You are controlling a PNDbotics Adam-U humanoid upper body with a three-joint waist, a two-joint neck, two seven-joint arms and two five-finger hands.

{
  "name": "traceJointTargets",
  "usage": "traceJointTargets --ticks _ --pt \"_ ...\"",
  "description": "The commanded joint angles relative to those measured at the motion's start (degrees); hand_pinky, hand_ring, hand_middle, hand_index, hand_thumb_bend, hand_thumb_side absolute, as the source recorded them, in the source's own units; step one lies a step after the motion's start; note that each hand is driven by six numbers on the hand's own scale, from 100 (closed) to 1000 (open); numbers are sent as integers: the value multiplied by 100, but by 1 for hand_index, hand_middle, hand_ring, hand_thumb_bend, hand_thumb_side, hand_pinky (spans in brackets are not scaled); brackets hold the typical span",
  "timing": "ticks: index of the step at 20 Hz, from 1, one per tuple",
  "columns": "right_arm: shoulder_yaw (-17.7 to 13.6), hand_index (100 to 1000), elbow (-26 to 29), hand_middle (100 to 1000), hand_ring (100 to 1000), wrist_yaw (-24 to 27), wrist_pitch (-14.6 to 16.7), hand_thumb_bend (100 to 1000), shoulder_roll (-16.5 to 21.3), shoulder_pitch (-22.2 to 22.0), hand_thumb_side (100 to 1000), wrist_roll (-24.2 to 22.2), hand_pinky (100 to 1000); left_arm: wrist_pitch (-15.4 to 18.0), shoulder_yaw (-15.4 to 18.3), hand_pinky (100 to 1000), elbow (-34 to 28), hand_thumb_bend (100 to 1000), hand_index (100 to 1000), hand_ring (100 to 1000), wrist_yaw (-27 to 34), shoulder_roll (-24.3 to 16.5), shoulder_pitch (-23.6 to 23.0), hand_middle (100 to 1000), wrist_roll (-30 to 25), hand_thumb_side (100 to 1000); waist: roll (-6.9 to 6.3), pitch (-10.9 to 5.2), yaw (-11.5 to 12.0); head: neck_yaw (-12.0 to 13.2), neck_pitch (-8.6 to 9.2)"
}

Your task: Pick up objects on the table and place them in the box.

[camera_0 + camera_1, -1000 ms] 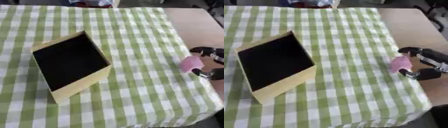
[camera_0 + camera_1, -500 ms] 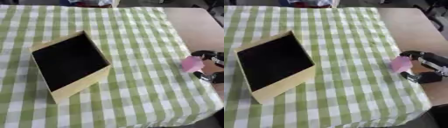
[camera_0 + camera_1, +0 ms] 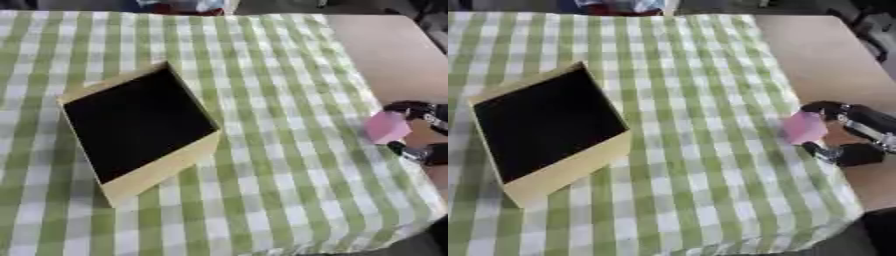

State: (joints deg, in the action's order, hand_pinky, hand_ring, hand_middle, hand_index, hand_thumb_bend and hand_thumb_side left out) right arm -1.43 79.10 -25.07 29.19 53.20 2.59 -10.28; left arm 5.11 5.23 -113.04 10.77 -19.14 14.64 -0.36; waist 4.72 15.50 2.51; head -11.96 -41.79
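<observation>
While right hand (image 3: 852, 131) pinches pink object (image 3: 803, 127), box (image 3: 546, 131) apart

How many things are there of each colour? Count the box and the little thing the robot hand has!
Yellow box with a black inside: 1
Pink object, between the fingers and thumb of the right hand: 1
Total: 2

one box (image 3: 140, 130), one pink object, seemingly (image 3: 803, 127)

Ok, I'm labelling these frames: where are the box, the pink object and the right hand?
box (image 3: 162, 172), left eye view, on its yellow front wall.
pink object (image 3: 802, 127), right eye view, on its middle.
right hand (image 3: 866, 124), right eye view, on its black palm.
</observation>
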Motion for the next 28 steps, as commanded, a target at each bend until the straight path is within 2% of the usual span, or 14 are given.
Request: traceJointTargets --ticks 1,15,28 --pt "-115 1000 0 925 924 -31 9 247 164 55 708 45 793 11 34 941 -60 226 797 755 -15 -116 45 828 -3 959 -10 -78 -4 -21 -14" --pt "-184 1000 87 929 925 -28 36 259 194 78 685 157 793 7 33 941 -58 228 798 754 -16 -117 50 828 -7 959 13 -85 -19 -18 0" --pt "-93 1000 -150 926 922 -66 78 253 177 249 694 91 792 2 22 941 -58 228 798 754 -18 -105 66 828 -22 960 23 -69 24 -28 -3"
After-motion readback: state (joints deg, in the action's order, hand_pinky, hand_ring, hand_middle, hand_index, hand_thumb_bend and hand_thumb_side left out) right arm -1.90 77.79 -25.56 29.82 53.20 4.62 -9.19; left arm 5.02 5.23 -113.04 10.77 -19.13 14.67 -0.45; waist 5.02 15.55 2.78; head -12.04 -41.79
